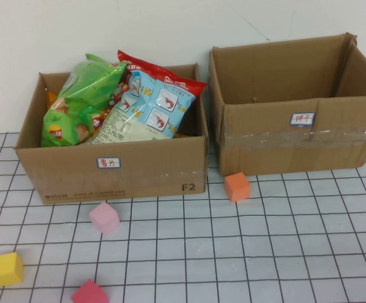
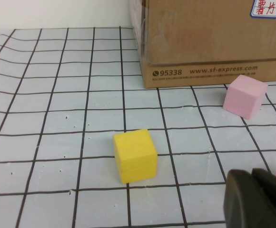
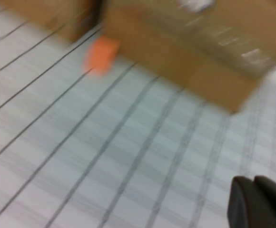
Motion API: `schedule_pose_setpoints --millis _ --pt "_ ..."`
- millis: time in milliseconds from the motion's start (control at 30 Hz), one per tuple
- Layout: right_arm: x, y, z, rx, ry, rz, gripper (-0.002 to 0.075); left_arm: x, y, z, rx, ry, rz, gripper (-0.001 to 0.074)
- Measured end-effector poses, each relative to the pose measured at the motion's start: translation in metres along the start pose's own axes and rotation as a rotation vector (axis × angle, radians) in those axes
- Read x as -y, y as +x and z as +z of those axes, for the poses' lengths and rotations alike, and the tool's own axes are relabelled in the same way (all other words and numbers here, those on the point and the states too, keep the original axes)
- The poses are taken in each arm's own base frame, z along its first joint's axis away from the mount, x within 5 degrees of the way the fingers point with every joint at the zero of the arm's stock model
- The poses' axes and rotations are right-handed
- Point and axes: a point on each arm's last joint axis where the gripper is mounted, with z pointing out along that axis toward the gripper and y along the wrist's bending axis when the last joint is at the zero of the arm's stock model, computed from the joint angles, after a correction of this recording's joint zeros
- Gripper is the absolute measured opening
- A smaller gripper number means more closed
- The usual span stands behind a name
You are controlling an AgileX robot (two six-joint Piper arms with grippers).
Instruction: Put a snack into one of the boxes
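A green chip bag (image 1: 82, 101) and a blue-and-red shrimp snack bag (image 1: 148, 104) stand in the left cardboard box (image 1: 113, 170). The right cardboard box (image 1: 296, 142) shows no contents. Neither gripper shows in the high view. In the left wrist view my left gripper (image 2: 251, 173) is shut and empty, low over the table near a yellow cube (image 2: 134, 155), in front of the left box (image 2: 209, 42). In the blurred right wrist view my right gripper (image 3: 253, 179) is shut and empty above the table, in front of the right box (image 3: 195, 52).
Foam cubes lie on the gridded table in front of the boxes: orange (image 1: 237, 187), pink (image 1: 104, 218), yellow (image 1: 7, 269) and red (image 1: 89, 293). The pink cube (image 2: 244, 96) and the orange cube (image 3: 101, 55) also show in the wrist views. A white wall stands behind the boxes.
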Motion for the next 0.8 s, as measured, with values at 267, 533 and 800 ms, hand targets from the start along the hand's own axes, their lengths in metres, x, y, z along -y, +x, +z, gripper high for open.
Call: schedule_pose_setpoints --millis 267,533,800 --pt "-0.005 0.05 0.019 0.117 0.191 0.068 0.0001 0.0 0.0 0.0 0.0 0.0 0.0 -0.0001" --pt "-0.015 0.08 0.029 0.042 0.179 0.117 0.0001 0.0 0.0 0.0 0.0 0.0 0.0 -0.0001" --pt "-0.013 0.084 0.028 0.01 0.194 0.255 0.0001 0.0 0.0 0.0 0.0 0.0 0.0 -0.0001"
